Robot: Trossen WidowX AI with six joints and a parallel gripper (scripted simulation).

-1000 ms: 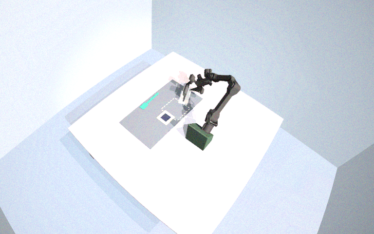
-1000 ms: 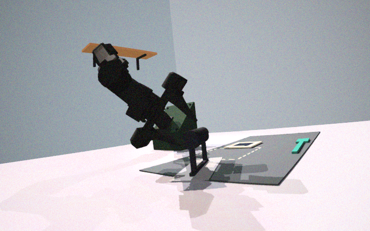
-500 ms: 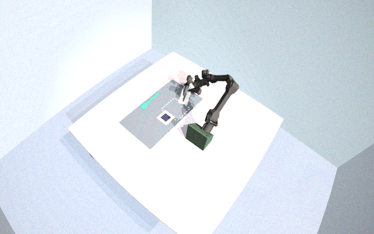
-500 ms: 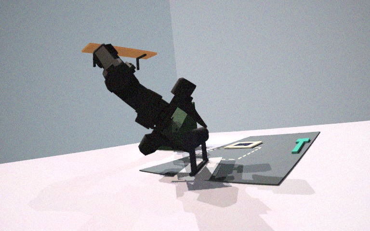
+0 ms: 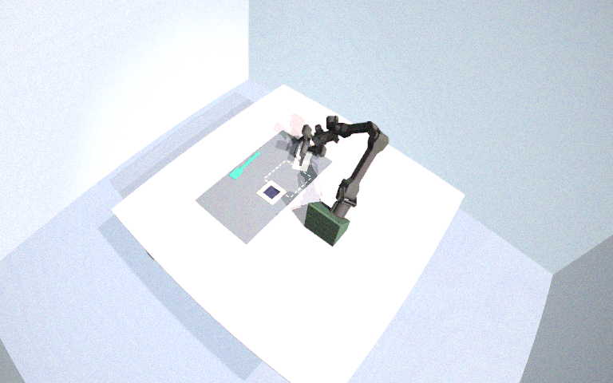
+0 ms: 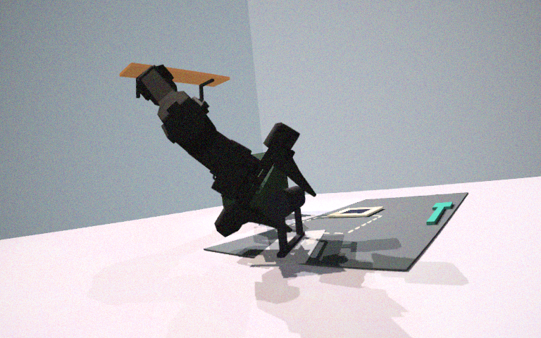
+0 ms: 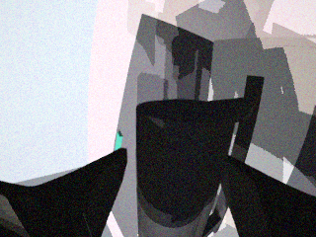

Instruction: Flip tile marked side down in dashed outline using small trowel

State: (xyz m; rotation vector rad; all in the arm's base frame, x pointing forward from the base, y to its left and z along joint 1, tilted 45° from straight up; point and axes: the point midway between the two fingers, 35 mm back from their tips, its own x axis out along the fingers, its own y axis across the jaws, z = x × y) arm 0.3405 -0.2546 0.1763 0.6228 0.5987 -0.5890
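Observation:
The trowel has a black handle on a bracket and a pale blade that lies on the mat. My gripper is open and tilted, with one finger on either side of the handle. No grip on the handle shows; the arm's parts hide some of the trowel in the top view. The tile lies flat with its dark marked square up. It lies mostly outside the dashed outline, at its edge.
A teal T-shaped object lies near the mat's far edge from the arm base. A green block stands at the arm's base. An orange board shows behind the arm in the exterior view.

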